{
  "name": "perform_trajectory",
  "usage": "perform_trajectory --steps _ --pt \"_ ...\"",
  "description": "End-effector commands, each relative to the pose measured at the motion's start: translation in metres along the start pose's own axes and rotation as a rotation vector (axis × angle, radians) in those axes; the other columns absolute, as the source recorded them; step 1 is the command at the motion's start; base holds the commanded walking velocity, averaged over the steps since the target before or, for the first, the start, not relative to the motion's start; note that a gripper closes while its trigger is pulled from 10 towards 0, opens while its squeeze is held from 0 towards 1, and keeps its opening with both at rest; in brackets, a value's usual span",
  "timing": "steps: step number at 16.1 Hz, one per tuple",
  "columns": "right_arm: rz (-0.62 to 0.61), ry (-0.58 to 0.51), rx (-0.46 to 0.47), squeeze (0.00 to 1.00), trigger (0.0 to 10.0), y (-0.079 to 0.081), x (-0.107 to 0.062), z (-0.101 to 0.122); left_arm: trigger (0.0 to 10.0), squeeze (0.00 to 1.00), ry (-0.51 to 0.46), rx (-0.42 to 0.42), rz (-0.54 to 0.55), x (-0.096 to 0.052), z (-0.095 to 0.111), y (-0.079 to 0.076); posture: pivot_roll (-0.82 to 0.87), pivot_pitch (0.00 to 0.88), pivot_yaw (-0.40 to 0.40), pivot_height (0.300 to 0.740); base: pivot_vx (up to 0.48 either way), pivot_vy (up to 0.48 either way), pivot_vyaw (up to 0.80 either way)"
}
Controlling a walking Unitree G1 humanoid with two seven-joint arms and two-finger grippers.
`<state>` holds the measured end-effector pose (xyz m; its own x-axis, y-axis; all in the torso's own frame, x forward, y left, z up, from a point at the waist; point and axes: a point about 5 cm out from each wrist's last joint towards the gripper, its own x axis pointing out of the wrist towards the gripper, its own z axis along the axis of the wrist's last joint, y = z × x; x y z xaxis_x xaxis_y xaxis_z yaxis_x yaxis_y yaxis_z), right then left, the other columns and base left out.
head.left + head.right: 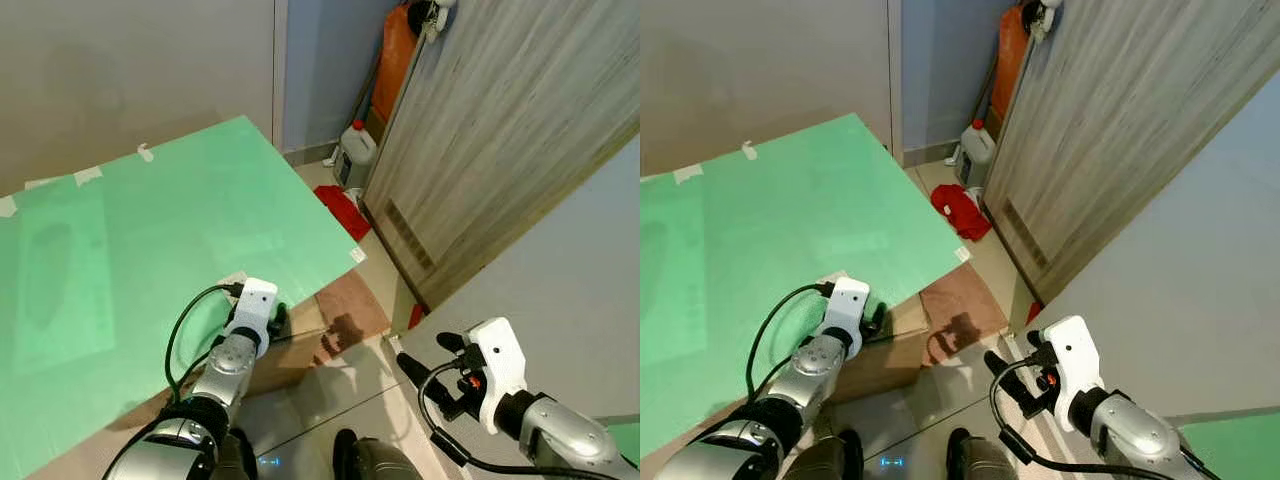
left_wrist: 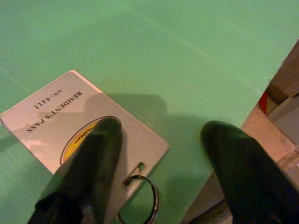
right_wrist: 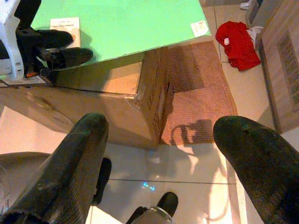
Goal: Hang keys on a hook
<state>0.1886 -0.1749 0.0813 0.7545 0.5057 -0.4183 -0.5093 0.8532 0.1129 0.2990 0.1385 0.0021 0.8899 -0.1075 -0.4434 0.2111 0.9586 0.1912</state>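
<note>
White laminated pass card (image 2: 74, 128) with a thin metal key ring (image 2: 142, 200) is seen lying flat on the green corrugated board (image 1: 150, 220), near its 5 o'clock corner. Light, stiff and slick, it is best pinched at the ring end. Its long axis runs 10 to 4 o'clock in the left wrist view, ring at 4. The left gripper (image 2: 163, 154) is held spread over it; the right gripper (image 3: 159, 154) hangs open, idle.

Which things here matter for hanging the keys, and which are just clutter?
For the job:
- resident's pass card with key ring, lying on the green sheet
- left gripper, fingers open over the card
- right gripper, open above the floor

Lying about:
- red cloth
- white jug
- cardboard box
- brown mat
</note>
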Motion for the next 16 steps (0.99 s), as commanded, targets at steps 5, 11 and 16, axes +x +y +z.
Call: perform_trajectory --steps 5,11,16 --pt "-0.005 0.009 0.001 0.0 10.0 0.0 -0.004 0.001 0.0 0.0 0.123 -0.023 0.03 -0.008 -0.028 0.007 -0.19 0.222 -0.125 0.74 0.0 0.0 0.0" --pt "0.002 -0.018 0.011 0.0 10.0 0.001 0.01 0.002 0.0 0.0 -0.056 -0.043 0.098 -0.002 0.007 0.027 -0.14 0.171 -0.1 0.74 0.0 0.0 0.0" --pt "0.021 -0.04 0.029 0.0 10.0 0.006 0.029 0.003 0.0 0.0 -0.232 -0.041 0.159 -0.001 0.044 0.046 -0.08 0.13 -0.093 0.74 0.0 0.0 0.0"
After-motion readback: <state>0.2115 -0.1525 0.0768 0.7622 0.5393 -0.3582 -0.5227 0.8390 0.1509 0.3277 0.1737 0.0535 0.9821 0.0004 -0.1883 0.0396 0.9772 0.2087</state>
